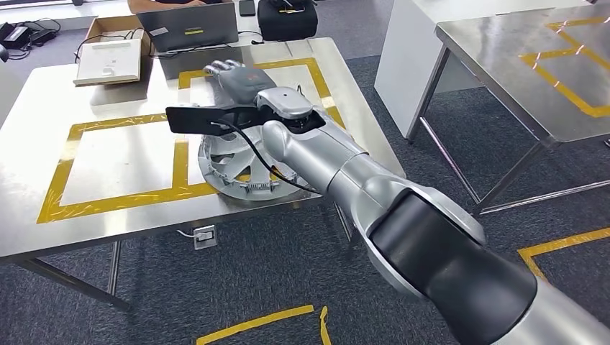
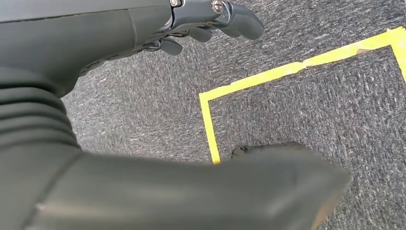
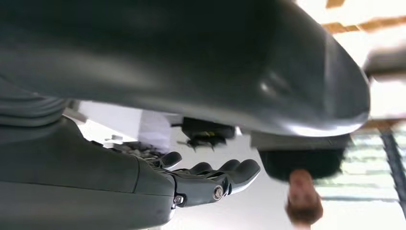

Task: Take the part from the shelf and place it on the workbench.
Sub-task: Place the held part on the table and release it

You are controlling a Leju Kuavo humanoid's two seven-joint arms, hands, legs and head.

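1 round part (image 1: 230,172) lies on the workbench (image 1: 108,208) under the empty, spread right hand (image 1: 234,77).

a steel workbench (image 1: 43,237) stands on grey carpet (image 1: 237,280) marked with yellow tape lines. yellow tape (image 1: 108,198) frames squares on the bench top. a round silver metal part (image 1: 230,172) lies flat on the bench near its front edge, over the tape. at the far side lie a white box (image 1: 108,61), a cardboard box (image 1: 115,27), a laptop (image 1: 190,27) and a black bag (image 1: 288,18). a second steel table (image 1: 503,79) stands to the right, also taped.
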